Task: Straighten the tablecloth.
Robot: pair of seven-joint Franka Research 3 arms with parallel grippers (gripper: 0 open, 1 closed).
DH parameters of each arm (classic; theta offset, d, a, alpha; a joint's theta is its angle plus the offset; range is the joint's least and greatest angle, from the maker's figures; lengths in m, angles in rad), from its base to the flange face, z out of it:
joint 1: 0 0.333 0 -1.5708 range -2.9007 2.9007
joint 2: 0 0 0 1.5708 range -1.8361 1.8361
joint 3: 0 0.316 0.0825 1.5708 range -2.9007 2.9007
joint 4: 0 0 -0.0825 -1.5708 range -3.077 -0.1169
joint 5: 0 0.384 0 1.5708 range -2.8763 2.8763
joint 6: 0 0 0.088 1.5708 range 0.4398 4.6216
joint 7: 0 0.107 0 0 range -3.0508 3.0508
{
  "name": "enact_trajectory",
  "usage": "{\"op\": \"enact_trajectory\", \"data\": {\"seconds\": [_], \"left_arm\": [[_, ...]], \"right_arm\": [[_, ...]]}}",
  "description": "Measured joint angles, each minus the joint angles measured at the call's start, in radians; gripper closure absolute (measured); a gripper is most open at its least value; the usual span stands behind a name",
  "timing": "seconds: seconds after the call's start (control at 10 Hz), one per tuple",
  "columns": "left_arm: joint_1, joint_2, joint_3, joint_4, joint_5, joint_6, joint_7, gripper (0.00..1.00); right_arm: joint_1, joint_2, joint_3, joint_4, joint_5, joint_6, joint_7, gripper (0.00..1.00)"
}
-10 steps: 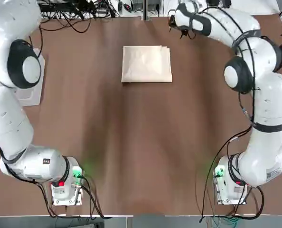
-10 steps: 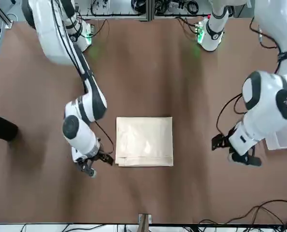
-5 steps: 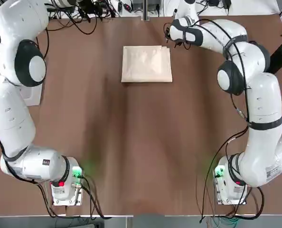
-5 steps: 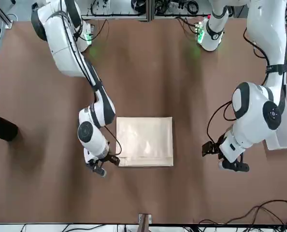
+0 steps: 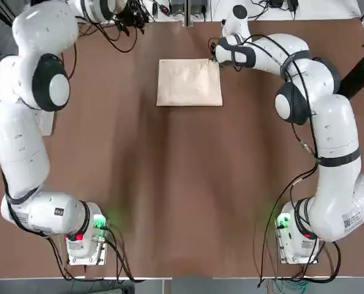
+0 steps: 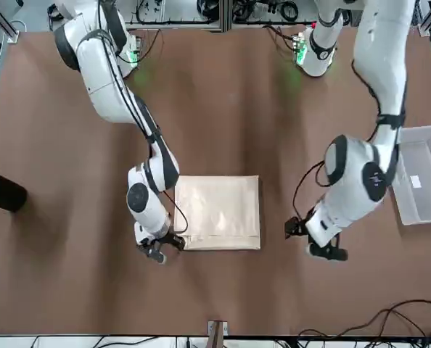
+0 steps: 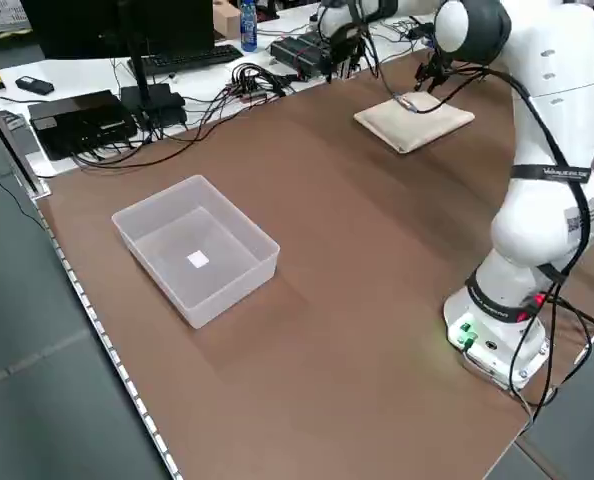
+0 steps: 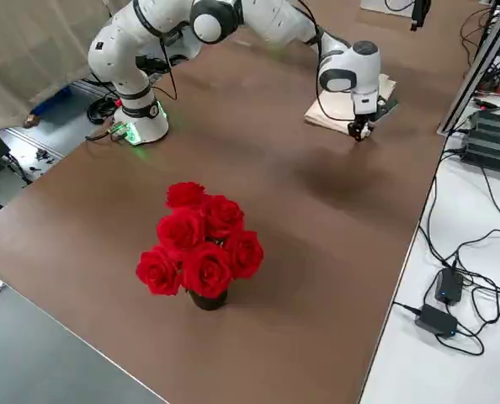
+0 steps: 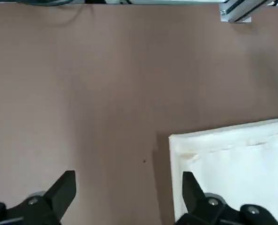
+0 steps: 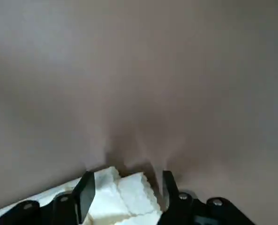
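Note:
The tablecloth (image 5: 189, 82) lies folded in a cream rectangle near the table's far edge, also seen in the front view (image 6: 219, 212). My right gripper (image 6: 161, 250) is down at its far right corner. In the right wrist view its fingers (image 10: 85, 190) stand apart around the layered corner of the tablecloth (image 10: 125, 192). My left gripper (image 6: 318, 250) hovers open off the cloth's far left side, apart from it. In the left wrist view the cloth corner (image 9: 232, 164) lies just beside one of the fingers (image 9: 193, 187), and only bare table is between the two.
A clear plastic bin (image 6: 419, 181) stands at the table's left edge, also in the left side view (image 7: 197, 250). A pot of red roses (image 8: 201, 244) stands at the right side. Cables and electronics (image 7: 127, 110) lie beyond the far edge.
My right gripper slid in to the cloth's far right corner and partly closed, not yet gripping it. My left arm swung inward towards the cloth's far left side, still open.

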State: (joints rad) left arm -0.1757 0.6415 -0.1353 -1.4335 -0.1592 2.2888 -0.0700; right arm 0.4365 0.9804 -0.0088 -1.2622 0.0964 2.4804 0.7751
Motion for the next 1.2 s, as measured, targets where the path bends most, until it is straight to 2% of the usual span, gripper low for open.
{"op": "enact_trajectory", "data": {"seconds": [0.4, 0.7, 0.9, 1.1, 1.2], "left_arm": [[-0.029, 0.052, -0.001, 0.001, -0.001, 0.049, -0.001, 0.0], [-0.05, 0.063, -0.002, 0.0, -0.002, 0.055, -0.033, 0.0], [-0.064, 0.066, -0.002, -0.004, -0.002, 0.055, -0.056, 0.0], [-0.074, 0.07, -0.002, -0.037, -0.002, 0.052, -0.056, 0.0], [-0.077, 0.07, -0.005, -0.069, -0.002, 0.05, -0.056, 0.0]], "right_arm": [[0.01, 0.01, 0.0, 0.003, 0.0, 0.001, 0.002, 0.41], [0.024, 0.013, -0.002, 0.012, 0.0, 0.0, 0.008, 0.52], [0.026, 0.014, -0.002, 0.012, 0.0, -0.001, 0.008, 0.86], [0.028, 0.015, -0.003, 0.014, 0.0, 0.0, 0.006, 0.97], [0.028, 0.015, -0.003, 0.014, 0.0, 0.0, 0.005, 0.98]]}}
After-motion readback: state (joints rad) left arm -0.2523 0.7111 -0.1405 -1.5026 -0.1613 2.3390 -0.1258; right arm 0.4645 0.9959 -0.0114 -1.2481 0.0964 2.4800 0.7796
